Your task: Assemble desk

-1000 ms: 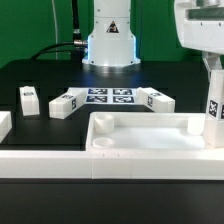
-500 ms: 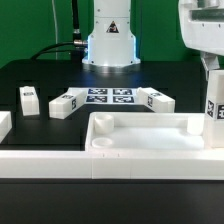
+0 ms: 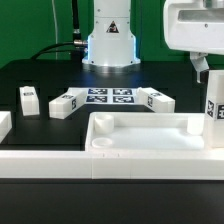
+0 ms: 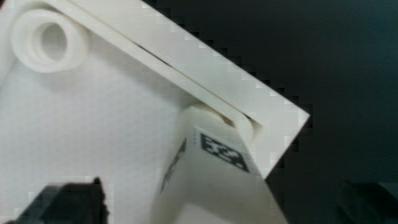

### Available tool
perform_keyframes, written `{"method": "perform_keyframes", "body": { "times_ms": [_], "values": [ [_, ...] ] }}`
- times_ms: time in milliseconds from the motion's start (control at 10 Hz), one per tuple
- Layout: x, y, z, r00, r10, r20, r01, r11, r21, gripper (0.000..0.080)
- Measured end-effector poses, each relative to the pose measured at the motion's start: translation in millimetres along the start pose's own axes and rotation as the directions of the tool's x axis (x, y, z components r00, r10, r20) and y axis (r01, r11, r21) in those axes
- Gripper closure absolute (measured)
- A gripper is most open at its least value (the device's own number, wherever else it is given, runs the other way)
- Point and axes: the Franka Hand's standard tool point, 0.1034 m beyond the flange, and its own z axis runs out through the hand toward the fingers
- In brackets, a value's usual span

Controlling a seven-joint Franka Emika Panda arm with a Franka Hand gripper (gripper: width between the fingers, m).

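Observation:
The white desk tabletop (image 3: 150,140) lies at the front, rim up, with round corner sockets. One tagged leg (image 3: 214,108) stands upright in its corner at the exterior view's right. My gripper (image 3: 205,66) hangs just above and slightly left of that leg, open and holding nothing. In the wrist view the leg (image 4: 222,150) stands in the tabletop's (image 4: 107,120) corner, and a round socket (image 4: 48,42) shows farther off. The gripper (image 4: 222,205) has its dark fingers (image 4: 68,205) spread wide on either side of the leg.
Three loose tagged legs lie behind the tabletop (image 3: 28,98) (image 3: 63,103) (image 3: 156,98). The marker board (image 3: 108,96) lies between them before the robot base (image 3: 108,45). A long white rail (image 3: 110,166) runs along the front.
The gripper has let go of the upright leg. The leg stays standing in the corner.

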Motion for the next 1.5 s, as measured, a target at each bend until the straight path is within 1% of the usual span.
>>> {"method": "perform_keyframes", "body": {
  "times_ms": [200, 300, 400, 500, 600, 700, 800, 900, 1000, 1100, 1200, 1300, 1400, 1500],
  "values": [
    [0.1, 0.1, 0.2, 0.987, -0.163, 0.000, 0.163, 0.987, 0.000, 0.0151],
    [0.1, 0.2, 0.3, 0.978, -0.208, 0.000, 0.208, 0.978, -0.001, 0.0151],
    [1.2, 2.7, 0.9, 0.938, -0.346, -0.012, 0.346, 0.938, -0.034, 0.0151],
    [1.9, 3.3, 1.2, 0.892, -0.451, -0.017, 0.449, 0.892, -0.052, 0.0151],
    [2.7, 3.4, 1.0, 0.862, -0.507, -0.014, 0.506, 0.861, -0.053, 0.0151],
    [4.2, 4.2, 1.6, 0.789, -0.614, -0.007, 0.613, 0.788, -0.056, 0.0151],
    [5.4, 5.3, 2.7, 0.733, -0.681, -0.001, 0.679, 0.732, -0.057, 0.0151],
    [4.8, 5.0, 2.8, 0.699, -0.715, 0.002, 0.714, 0.698, -0.059, 0.0151],
    [4.0, 4.8, 3.0, 0.636, -0.772, 0.006, 0.770, 0.634, -0.066, 0.0151],
    [3.4, 4.6, 3.2, 0.614, -0.790, 0.008, 0.788, 0.612, -0.065, 0.0151],
    [3.9, 5.0, 3.3, 0.611, -0.792, 0.009, 0.790, 0.609, -0.065, 0.0151],
    [3.7, 5.1, 3.5, 0.611, -0.791, 0.009, 0.790, 0.610, -0.065, 0.0252],
    [3.7, 5.3, 3.6, 0.611, -0.791, 0.010, 0.790, 0.610, -0.065, 0.0252],
    [3.7, 5.4, 3.7, 0.611, -0.791, 0.010, 0.790, 0.610, -0.065, 0.0452]
  ]
}}
